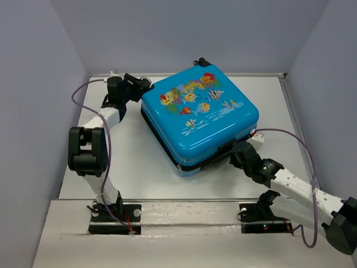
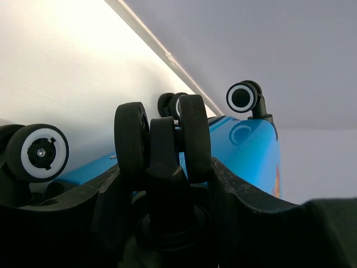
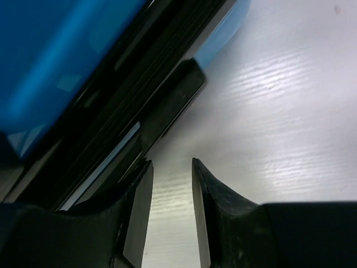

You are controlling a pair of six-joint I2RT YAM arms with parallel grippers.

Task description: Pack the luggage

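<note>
The luggage [image 1: 198, 120] is laid flat and closed, print up, towards the far edge of the bench [image 1: 139, 162]. At its far-left corner a wheel [image 2: 162, 139] is flanked by the left pincer [image 1: 146, 85], which seems clamped on it. The right pincer [image 3: 170, 164] is set just beside the near-right side, at the zipper seam, slightly parted and grasping nothing

The bright blue hard-shell suitcase [image 1: 199, 120] lies closed and flat on the table [image 1: 139, 173], turned cornerwise, fish-and-coral print facing up; a black zipper seam [image 1: 212, 158] rings its edge, and black wheels [image 2: 192, 137] jut from its far-left side
</note>
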